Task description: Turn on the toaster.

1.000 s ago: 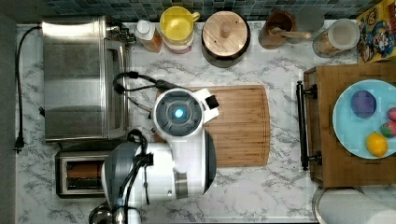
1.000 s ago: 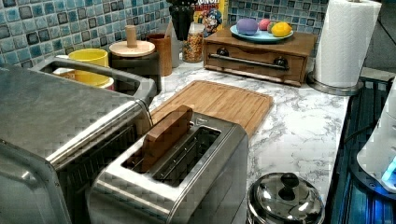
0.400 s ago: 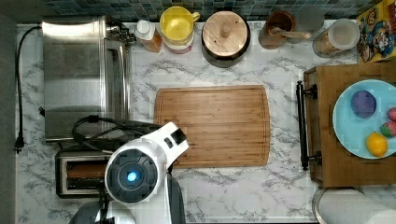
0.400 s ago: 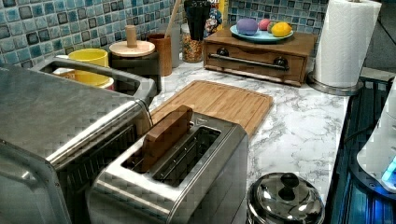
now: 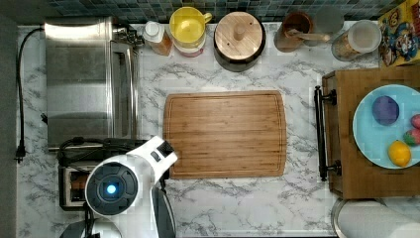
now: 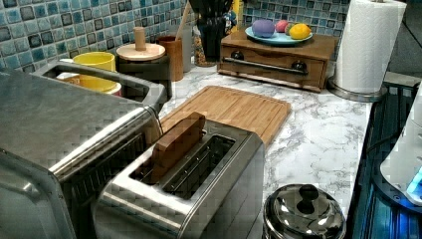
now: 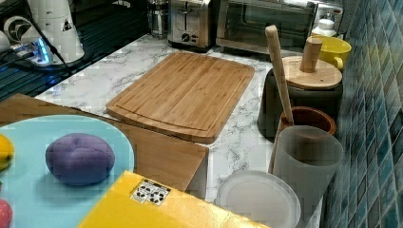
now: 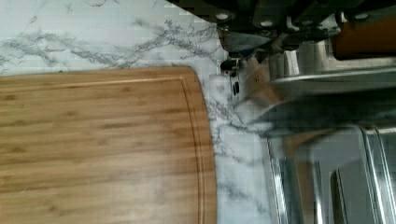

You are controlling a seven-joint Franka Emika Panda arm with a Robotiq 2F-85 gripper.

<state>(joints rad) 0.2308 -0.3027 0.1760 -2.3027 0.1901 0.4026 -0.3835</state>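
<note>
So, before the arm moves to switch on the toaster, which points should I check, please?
1. Bread slice sits in a slot of the toaster: ok.
2. Slice not yet pushed down, it sticks up above the slot: ok.
3. Toaster controls face the counter, seen in the right view: ok.
4. Arm is above the toaster in the top view: ok.
5. Tool open or shut: cannot tell.
6. Pot lid stands close beside the toaster, may obstruct: cannot tell.

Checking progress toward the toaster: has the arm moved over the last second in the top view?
Yes. The arm has swung off the cutting board toward the top view's lower left, and now hangs over the toaster.
</note>
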